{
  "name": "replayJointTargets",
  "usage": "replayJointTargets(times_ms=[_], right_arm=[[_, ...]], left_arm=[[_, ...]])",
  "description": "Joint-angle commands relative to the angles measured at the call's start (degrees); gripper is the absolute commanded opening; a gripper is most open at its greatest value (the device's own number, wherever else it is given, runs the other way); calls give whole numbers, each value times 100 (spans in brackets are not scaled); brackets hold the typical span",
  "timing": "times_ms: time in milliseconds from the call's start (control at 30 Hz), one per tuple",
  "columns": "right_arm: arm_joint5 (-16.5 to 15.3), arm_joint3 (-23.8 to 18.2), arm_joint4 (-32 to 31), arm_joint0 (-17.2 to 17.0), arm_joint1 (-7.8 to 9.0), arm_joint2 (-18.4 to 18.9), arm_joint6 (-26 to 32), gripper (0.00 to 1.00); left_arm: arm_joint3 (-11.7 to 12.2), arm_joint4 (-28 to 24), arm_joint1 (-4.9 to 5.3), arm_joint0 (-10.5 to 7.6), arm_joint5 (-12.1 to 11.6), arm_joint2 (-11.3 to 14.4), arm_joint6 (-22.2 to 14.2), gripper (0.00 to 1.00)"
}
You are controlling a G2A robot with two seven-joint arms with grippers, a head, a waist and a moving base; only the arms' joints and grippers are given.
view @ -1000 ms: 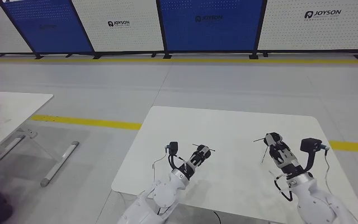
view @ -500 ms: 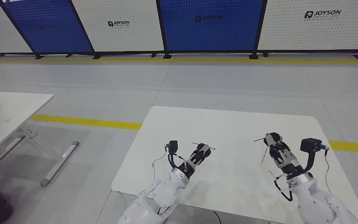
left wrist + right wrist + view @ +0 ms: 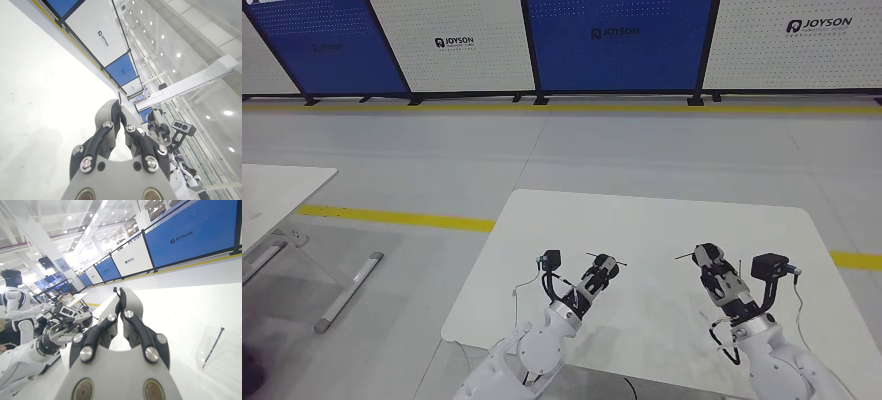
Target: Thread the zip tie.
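— Where are the two grippers?

— Both are over the white table (image 3: 662,215), in the lower half of the top view. The left gripper (image 3: 602,268) is near the centre and the right gripper (image 3: 704,256) is right of centre, well apart from it.

— How do the left jaws stand?

— They are pressed together. In the left wrist view the two pads meet with no gap and pinch a thin black strip (image 3: 119,97). A short end of it pokes out past the fingertips. From above, the strip shows as a fine dark line across the gripper's tip.

— And the right one?

— It is closed tight too. Its pads clamp the zip tie (image 3: 115,288) near its small square head, which stands just clear of the fingertips. A bit of strap curves back between the pads. In the top view, a thin end of the tie sticks out on the left side of the gripper.

— Do the strip and the zip tie touch?

— No, bare table lies between them. I cannot tell whether the strip is a second tie.

— Anything else on the table?

— A clear box (image 3: 228,344) stands near the right gripper, with a loose black tie (image 3: 213,346) at it. I cannot tell whether that tie lies inside the box or on top.
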Motion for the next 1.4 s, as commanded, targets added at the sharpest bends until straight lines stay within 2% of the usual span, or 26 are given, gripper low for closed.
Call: replayJointTargets(times_ms=[0,133,200,267,533,567,1033,1167,1367], right_arm=[[1,0,-1,0,0,0,-1,0],[11,6,29,-24,-12,-30,-26,0],[-119,77,417,-27,-57,-135,-85,0],[-147,195,465,24,-91,-231,-145,0],[186,488,383,228,-300,-765,-893,0],[338,510,318,228,-321,-820,-891,0],[339,509,322,222,-323,-825,-883,0],[457,553,270,206,-399,-986,-1137,0],[584,885,132,383,-558,-1382,-1407,0]], left_arm=[[0,0,0,0,0,0,0,0],[0,0,0,0,0,0,0,0],[0,0,0,0,0,0,0,0],[0,0,0,0,0,0,0,0],[0,0,0,0,0,0,0,0],[0,0,0,0,0,0,0,0],[0,0,0,0,0,0,0,0],[0,0,0,0,0,0,0,0],[0,0,0,0,0,0,0,0]])
